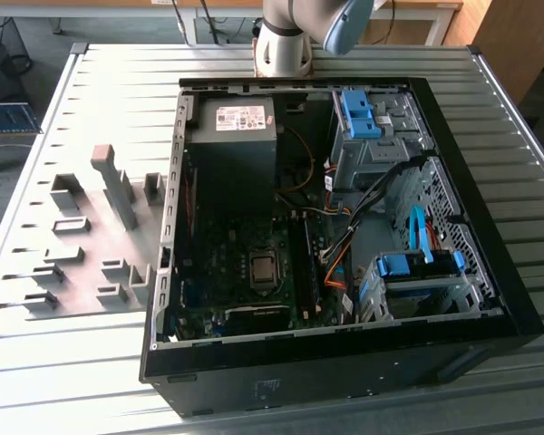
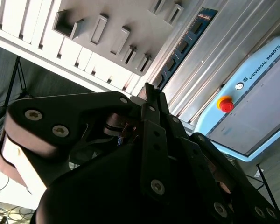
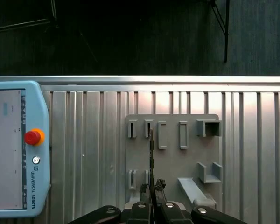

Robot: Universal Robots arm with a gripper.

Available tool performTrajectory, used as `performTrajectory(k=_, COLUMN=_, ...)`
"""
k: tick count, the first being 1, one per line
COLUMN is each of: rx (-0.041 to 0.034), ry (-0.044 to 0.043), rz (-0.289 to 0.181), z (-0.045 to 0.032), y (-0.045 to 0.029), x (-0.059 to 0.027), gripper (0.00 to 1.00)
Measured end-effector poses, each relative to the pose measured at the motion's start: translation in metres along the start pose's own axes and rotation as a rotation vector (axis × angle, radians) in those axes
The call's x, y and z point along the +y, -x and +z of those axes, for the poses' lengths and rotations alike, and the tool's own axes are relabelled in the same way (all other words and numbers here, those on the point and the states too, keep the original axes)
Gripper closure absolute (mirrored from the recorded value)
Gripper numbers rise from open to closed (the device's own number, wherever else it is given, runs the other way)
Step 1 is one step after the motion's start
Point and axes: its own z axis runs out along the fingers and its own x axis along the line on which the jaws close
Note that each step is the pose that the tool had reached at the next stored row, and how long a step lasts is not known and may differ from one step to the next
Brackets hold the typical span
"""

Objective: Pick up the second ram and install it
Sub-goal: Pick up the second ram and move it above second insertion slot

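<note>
The gripper pinches the ram by one end above the rack; so slim a hold could let it twist and seat crooked.

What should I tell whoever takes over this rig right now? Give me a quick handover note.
Claw: shut on one end of the second ram.
Ram: held clear of the table, pointing toward the gray slotted holder in the first wrist view.
Done: pickup, as it looks.
Left: the ram is not yet in the open computer case.
</note>
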Motion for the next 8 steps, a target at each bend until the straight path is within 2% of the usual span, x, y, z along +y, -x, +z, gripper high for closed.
performTrajectory(k=3, rx=0.0018, ry=0.0001, rz=0.001, z=-0.0049, y=0.0000, x=0.0002, gripper=0.86)
performTrajectory(k=8, rx=0.0028, ry=0.0000, rz=0.002, z=-0.0057, y=0.0001, x=0.0001, gripper=0.86)
